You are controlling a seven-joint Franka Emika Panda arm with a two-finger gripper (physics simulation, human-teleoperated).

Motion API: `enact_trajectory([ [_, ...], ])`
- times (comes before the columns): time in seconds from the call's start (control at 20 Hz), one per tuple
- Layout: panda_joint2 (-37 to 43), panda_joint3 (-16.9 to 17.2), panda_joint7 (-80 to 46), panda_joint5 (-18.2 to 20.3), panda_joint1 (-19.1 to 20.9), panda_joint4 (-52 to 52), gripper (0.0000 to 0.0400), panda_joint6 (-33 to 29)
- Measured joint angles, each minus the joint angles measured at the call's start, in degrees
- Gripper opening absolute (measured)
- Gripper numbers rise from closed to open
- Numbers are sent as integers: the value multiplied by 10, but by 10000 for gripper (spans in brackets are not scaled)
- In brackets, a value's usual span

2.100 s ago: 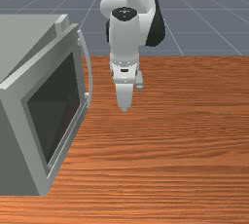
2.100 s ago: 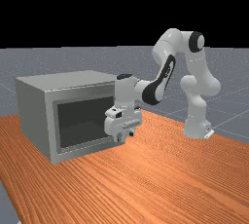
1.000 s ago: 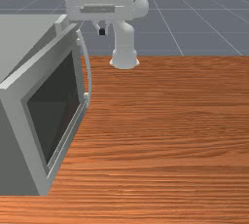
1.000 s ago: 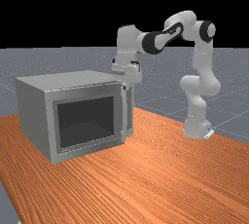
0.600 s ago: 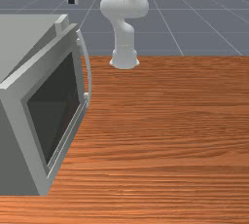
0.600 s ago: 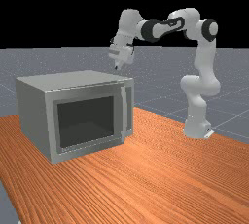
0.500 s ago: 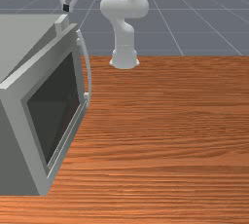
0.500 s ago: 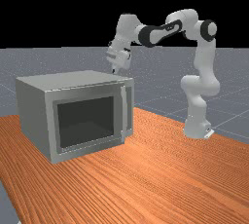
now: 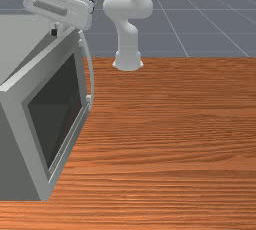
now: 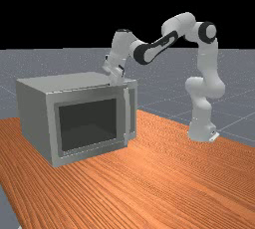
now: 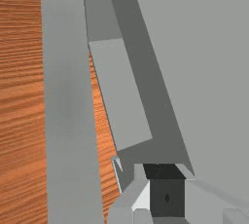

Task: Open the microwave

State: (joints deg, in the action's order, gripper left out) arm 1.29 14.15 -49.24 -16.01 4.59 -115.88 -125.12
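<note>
Table of orange-brown wood, with a blue-grey floor beyond it.
The table [image 9: 180,144] has long darker streaks, and a soft shine [image 10: 147,161] lies on it in the far view. Pale, thin lines [image 9: 170,25] cross the floor [image 9: 215,14] like a grid. In the far view, the floor reaches a straight horizon [image 10: 60,49], and above this is an even blackness [image 10: 74,6].

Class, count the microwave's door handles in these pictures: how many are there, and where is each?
1. The handle stands upright on the microwave's door, near its edge toward the far view's right. Any on faces turned away would be hidden.
</note>
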Motion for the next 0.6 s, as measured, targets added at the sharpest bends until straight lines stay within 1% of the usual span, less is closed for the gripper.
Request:
enact_trajectory([
  [0.35,-3,-1,-22,-4,-3,-9,0,-8],
  [0.5,-3,-23,-54,-6,7,-6,0,-9],
  [0.6,-4,-49,-80,-9,18,-4,0,-6],
])
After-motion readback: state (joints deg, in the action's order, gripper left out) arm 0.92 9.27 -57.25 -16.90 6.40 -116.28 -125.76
